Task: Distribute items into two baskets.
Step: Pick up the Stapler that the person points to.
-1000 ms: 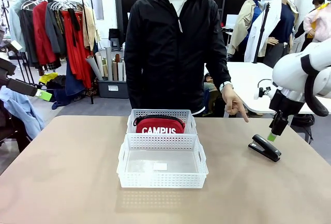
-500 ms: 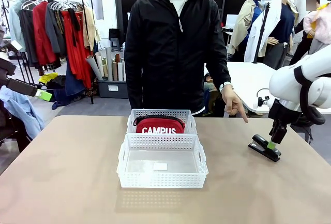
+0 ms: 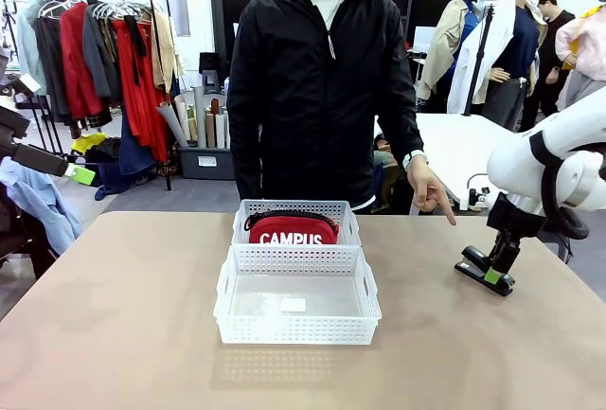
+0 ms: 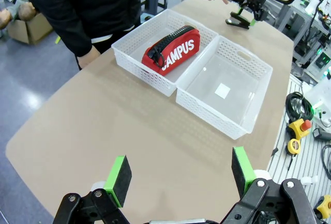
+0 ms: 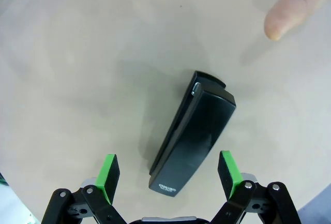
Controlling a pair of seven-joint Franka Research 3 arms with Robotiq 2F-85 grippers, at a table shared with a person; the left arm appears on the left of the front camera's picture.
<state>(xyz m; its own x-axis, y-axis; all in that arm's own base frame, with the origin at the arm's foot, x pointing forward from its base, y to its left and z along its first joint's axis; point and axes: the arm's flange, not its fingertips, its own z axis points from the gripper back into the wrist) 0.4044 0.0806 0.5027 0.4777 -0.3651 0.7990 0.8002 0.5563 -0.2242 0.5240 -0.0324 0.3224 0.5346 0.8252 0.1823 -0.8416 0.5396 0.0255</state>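
1. Red pouch [image 3: 293,230]: soft fabric, zip along the top, white "CAMPUS" print. It lies in the far basket [image 3: 295,207], so this half of the sorting looks done.
2. Near basket [image 3: 296,332]: white plastic, rectangular, perforated walls, rim handles. It touches the far basket and holds neither item.
3. Stapler [image 5: 194,136]: black, hard, smooth, a long wedge. It lies on the tan counter [image 3: 123,315], well right of the baskets. It is left to be lifted and placed, probably in the near basket.
4. Right tool [image 5: 168,172]: green pads spread either side of the stapler, pinching nothing.
5. Left tool [image 4: 180,172]: spread, empty, high over the counter.
6. Person's hand [image 3: 428,192]: one finger pointing down toward the stapler.
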